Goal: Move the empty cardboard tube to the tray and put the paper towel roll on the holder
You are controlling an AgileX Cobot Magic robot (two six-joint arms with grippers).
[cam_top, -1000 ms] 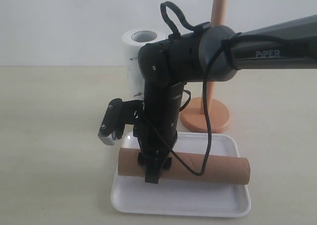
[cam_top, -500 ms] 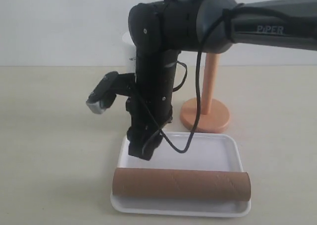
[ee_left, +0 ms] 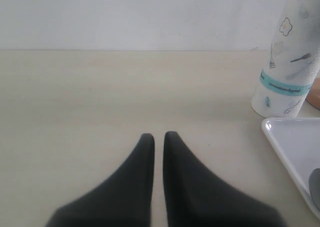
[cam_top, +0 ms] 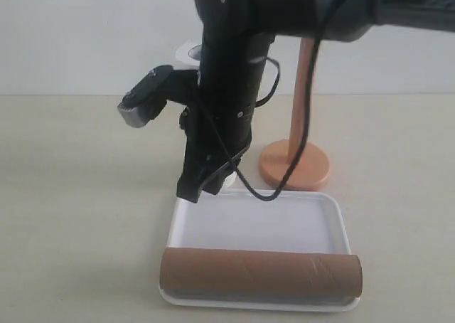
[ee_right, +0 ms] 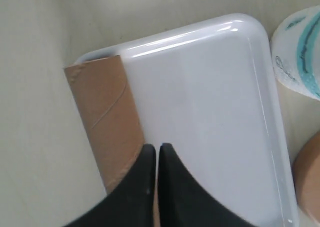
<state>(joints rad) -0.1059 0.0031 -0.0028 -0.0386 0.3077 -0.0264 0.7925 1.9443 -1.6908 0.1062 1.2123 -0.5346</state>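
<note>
The cardboard tube (cam_top: 261, 273) is down on the tray (cam_top: 270, 220), lying flat along the tray's 6 o'clock edge and spanning it from side to side. The rest of the white tray is bare. The right wrist view shows one open end of the tube sitting at a corner of the rim, with faint spiral seams on the brown wall.

The right pincer (cam_top: 192, 193) hangs off the tube, up over the tray's 10 o'clock corner in the exterior view. Its 2 black fingers are pressed together with only a hairline slit between them, gripping nothing. The right wrist view confirms it, tips together above tube and tray.

At 1 o'clock from the tray stands the wooden holder (cam_top: 293, 165), disc base on the counter (cam_top: 71, 195), its dowel bare where it shows beside the arm. At 11 o'clock, mostly hidden behind the big black arm, a sliver of the paper towel roll (cam_top: 188, 53) peeks out. The left wrist view shows it upright on the counter just beside the tray, teal band visible.

The left pincer (ee_left: 158, 135) hovers well above open counter, fingers drawn together with a narrow gap, empty.
</note>
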